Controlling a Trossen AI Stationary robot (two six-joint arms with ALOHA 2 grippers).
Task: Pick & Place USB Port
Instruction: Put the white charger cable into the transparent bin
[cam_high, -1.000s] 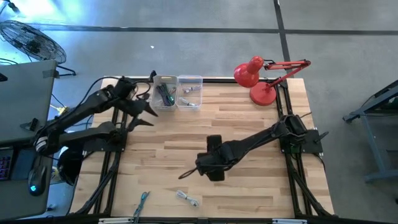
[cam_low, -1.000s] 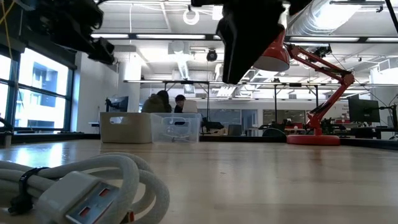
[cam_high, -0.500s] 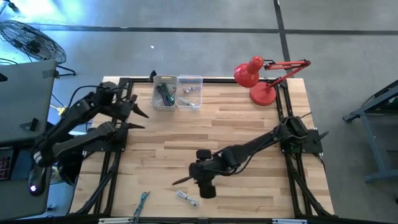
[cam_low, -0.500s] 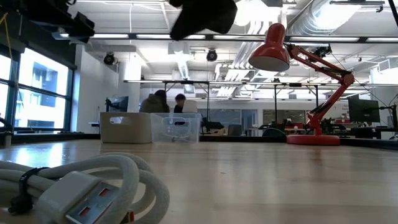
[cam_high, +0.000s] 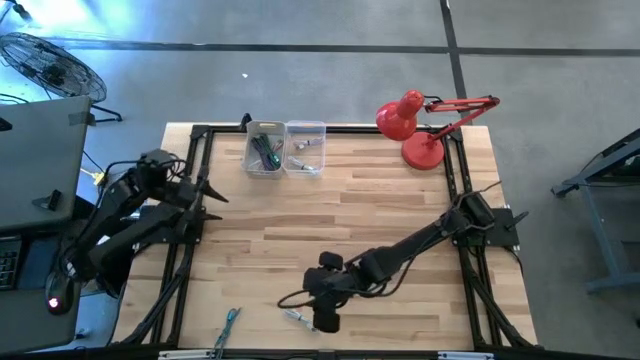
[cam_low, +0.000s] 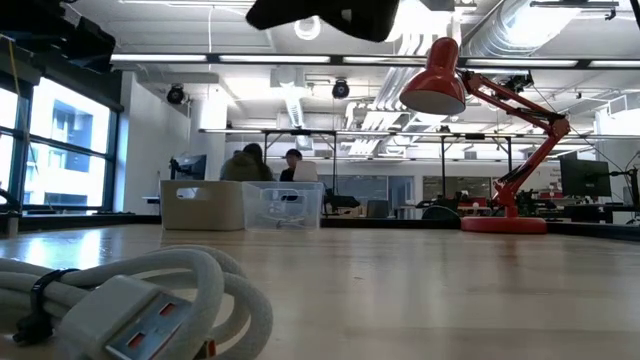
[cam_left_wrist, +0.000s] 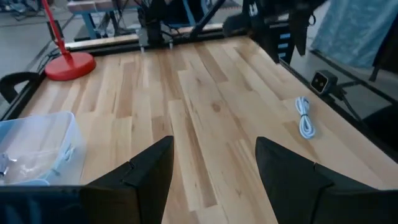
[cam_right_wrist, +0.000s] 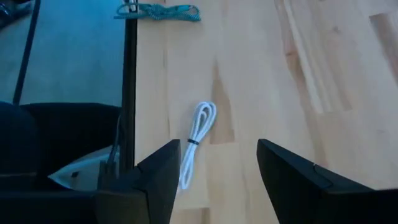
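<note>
The white USB cable (cam_high: 300, 319) lies coiled and tied on the wooden table near its near edge. Its plug fills the low view's left foreground (cam_low: 130, 315), and both wrist views show the coil (cam_right_wrist: 196, 138) (cam_left_wrist: 303, 118). My right gripper (cam_high: 305, 303) hangs open above the table, just beyond the cable, with its fingers (cam_right_wrist: 155, 180) slanting down toward the cable. My left gripper (cam_high: 212, 192) is open at the table's left edge, over the frame rail and far from the cable. Its fingers (cam_left_wrist: 146, 177) hold nothing.
Two small bins stand at the far edge, one tan (cam_high: 263, 150) and one clear (cam_high: 305, 148), each holding small parts. A red desk lamp (cam_high: 415, 125) stands at the far right corner. A teal cable (cam_high: 230, 325) lies at the near edge, left of the white cable.
My right gripper has gone toward the table's near edge and a little left, rolling and tipping as it came over the white cable. My left gripper has drawn back from the bins toward the table's left edge. Both stay open, and the cable has not moved.
</note>
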